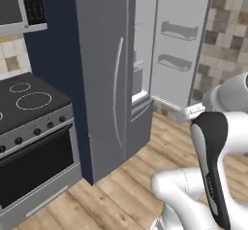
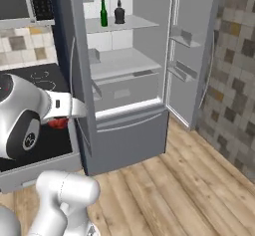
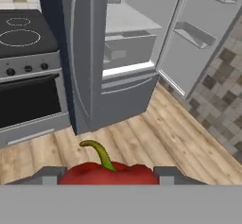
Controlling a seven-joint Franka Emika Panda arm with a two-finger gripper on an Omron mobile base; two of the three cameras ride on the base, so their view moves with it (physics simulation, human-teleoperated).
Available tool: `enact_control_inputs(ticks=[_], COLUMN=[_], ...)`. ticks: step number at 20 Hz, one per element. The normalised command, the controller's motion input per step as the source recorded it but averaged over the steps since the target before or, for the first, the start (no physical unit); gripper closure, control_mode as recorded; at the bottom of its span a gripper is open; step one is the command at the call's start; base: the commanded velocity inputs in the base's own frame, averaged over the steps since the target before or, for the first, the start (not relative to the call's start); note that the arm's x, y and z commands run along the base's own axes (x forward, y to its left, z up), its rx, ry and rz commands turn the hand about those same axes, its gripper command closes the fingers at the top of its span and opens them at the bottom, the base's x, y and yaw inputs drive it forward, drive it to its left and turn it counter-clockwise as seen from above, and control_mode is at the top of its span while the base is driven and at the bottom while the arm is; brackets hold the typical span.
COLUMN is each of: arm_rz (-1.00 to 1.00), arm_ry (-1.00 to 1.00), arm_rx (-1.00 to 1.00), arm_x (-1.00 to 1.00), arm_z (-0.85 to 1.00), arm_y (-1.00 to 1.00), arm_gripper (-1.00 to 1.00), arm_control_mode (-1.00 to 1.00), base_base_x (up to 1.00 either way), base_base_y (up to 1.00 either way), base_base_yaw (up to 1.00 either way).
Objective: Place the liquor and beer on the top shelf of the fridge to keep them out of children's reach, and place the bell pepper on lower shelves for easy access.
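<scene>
In the hand view a red bell pepper (image 3: 118,175) with a curved green stem sits between the two fingertips of my gripper (image 3: 108,176), which is shut on it. From the right base view the bell pepper (image 2: 59,123) hangs under the hand, left of the fridge (image 2: 124,125) and in front of the oven. The fridge's right door stands open. On the top shelf (image 2: 134,24) the green beer (image 2: 103,14) and the black liquor (image 2: 119,11) stand upright side by side. A lower shelf (image 2: 124,59) lies below, with drawers under it.
A stove with an oven (image 1: 34,141) stands left of the fridge (image 1: 101,78). The open door (image 2: 191,56) carries small bins and reaches toward the tiled wall (image 2: 234,80) on the right. Wooden floor (image 3: 156,133) stretches in front of the fridge.
</scene>
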Motion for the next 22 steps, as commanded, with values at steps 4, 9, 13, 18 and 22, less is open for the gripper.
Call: enact_control_inputs(ticks=[4, 9, 13, 18, 22], arm_rz=[0.0, 0.0, 0.0, 0.0, 0.0], arm_ry=[0.0, 0.0, 0.0, 0.0, 0.0], arm_rx=[0.0, 0.0, 0.0, 0.0, 0.0], arm_x=[0.0, 0.0, 0.0, 0.0, 0.0], arm_z=[0.0, 0.0, 0.0, 0.0, 0.0], arm_y=[0.0, 0.0, 0.0, 0.0, 0.0], arm_gripper=[1.0, 1.0, 1.0, 1.0, 1.0], arm_control_mode=[1.0, 1.0, 1.0, 1.0, 1.0], base_base_x=[0.78, 0.79, 0.8, 0.85, 0.9], base_base_y=[-0.69, -0.64, -0.51, -0.27, -0.18], base_base_yaw=[0.14, 0.28, 0.37, 0.41, 0.45])
